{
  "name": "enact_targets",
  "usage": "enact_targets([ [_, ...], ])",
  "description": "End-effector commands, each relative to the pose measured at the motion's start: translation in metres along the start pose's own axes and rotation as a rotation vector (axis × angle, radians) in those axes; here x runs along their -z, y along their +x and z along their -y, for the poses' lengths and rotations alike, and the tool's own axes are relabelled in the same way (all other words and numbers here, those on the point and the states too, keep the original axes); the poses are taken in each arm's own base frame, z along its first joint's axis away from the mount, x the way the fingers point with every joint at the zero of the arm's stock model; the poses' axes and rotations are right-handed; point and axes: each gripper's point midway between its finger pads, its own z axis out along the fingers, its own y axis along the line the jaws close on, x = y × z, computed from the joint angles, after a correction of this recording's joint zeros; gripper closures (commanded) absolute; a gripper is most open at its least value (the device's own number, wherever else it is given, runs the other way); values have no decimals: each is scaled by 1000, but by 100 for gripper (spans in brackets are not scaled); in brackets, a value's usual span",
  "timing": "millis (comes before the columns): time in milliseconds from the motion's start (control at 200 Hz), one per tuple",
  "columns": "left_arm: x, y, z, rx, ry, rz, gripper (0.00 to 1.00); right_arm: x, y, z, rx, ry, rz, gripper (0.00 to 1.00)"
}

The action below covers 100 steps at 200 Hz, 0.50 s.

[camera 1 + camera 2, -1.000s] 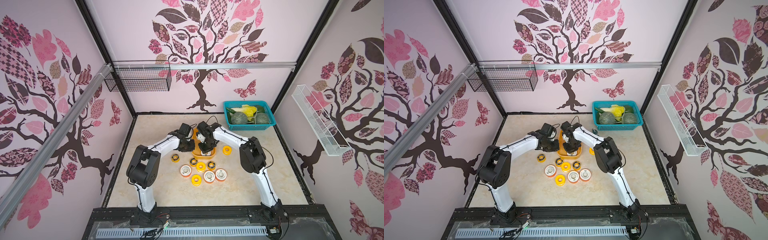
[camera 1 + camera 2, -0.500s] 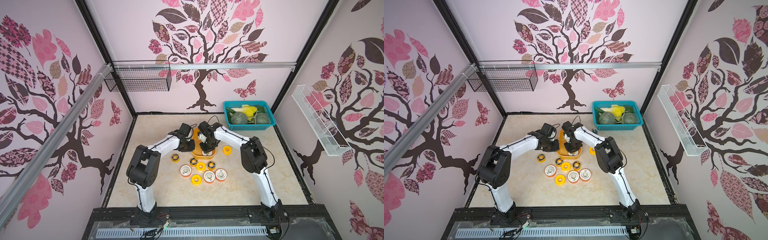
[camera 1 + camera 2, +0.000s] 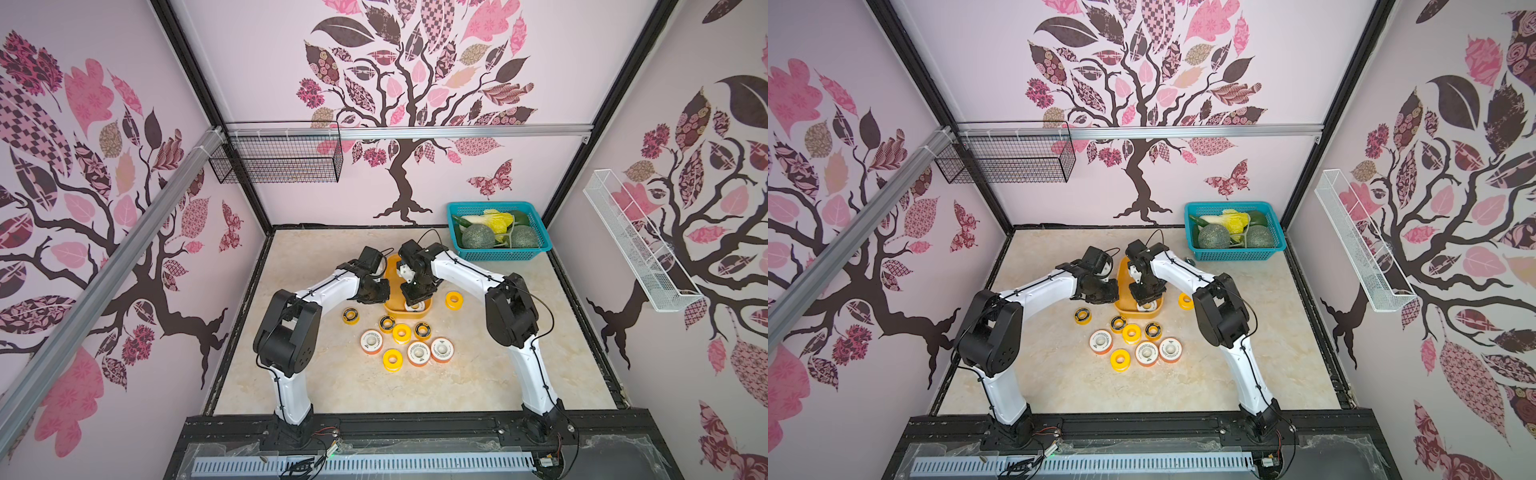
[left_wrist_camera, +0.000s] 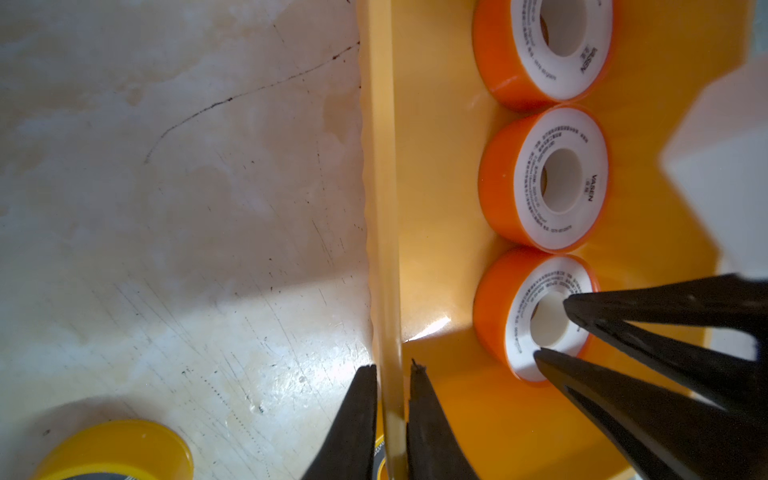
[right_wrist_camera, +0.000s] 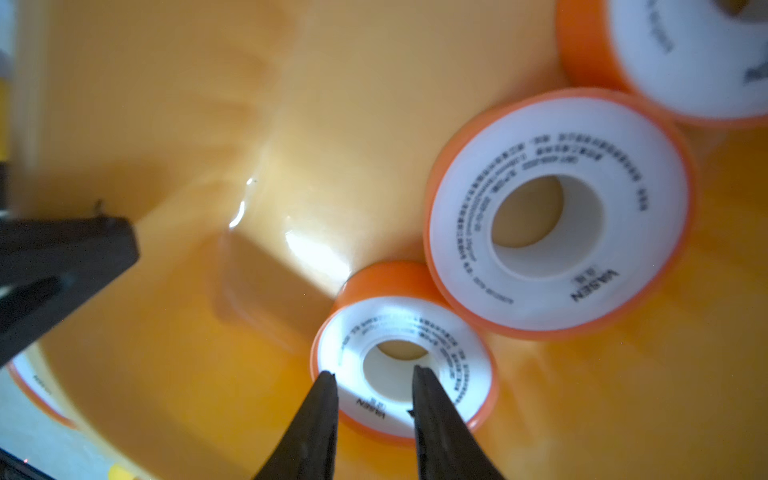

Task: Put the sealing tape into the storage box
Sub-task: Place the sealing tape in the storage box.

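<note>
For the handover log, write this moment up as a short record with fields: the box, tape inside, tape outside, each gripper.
storage box: on the table, both arms reaching to it
tape inside: three white-faced spools, flat, in a row
tape outside: nine spools on the table
left gripper: shut on the box wall
right gripper: open, tips over one spool in the box

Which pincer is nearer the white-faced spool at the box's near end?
Right. The right pincer hangs open over that spool, straddling its ring; the left pincer clamps the storage box wall beside it.
</note>
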Motion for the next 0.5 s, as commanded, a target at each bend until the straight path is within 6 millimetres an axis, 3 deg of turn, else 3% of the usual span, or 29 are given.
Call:
enact_targets([
  [0,7,-8,12,-25,40,16,80,52,-16,-14,4,-68,131,63],
  [145,5,-7,18,-28,77,6,80,82,-20,-10,-34,-118,210,59],
  [285,3,-5,24,-24,115,-7,79,105,-16,12,-95,-118,275,55],
  [495,5,-5,29,-21,143,-9,78,115,-1,48,-169,-77,300,54],
])
